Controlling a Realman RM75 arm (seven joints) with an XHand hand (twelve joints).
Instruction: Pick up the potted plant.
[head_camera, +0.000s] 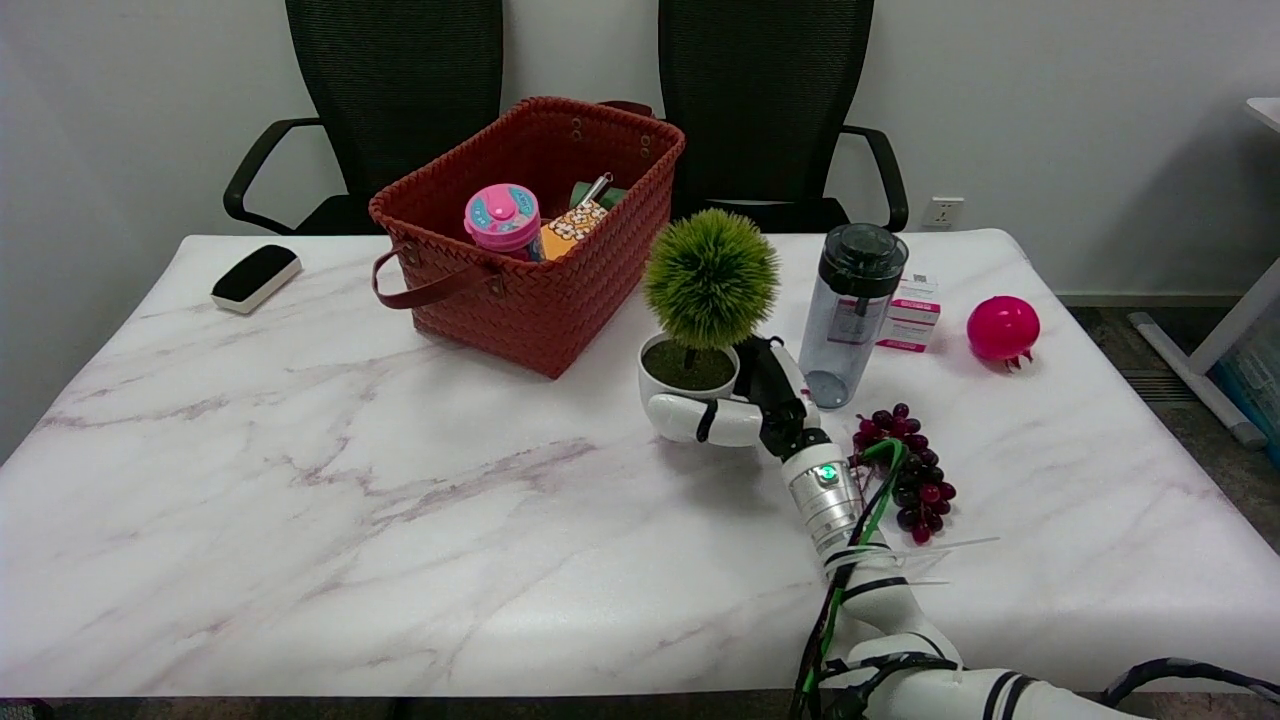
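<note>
The potted plant (708, 285) is a round green ball of foliage on a short stem in a small white pot (672, 378), standing right of the table's middle. My right hand (748, 408) is at the pot's right side. Its white fingers (690, 420) wrap across the front of the pot and its dark palm presses against the pot's right wall, so the hand grips the pot. A shadow lies on the table just under the pot; I cannot tell whether the pot rests on the table or hangs just above it.
A red woven basket (560, 290) holding a pink cup (502, 220) stands just behind and left of the plant. A clear bottle with a black lid (852, 315) is close on the right, with purple grapes (912, 470) beside my wrist. Further right are a pink box (908, 322) and a pink ball (1003, 328).
</note>
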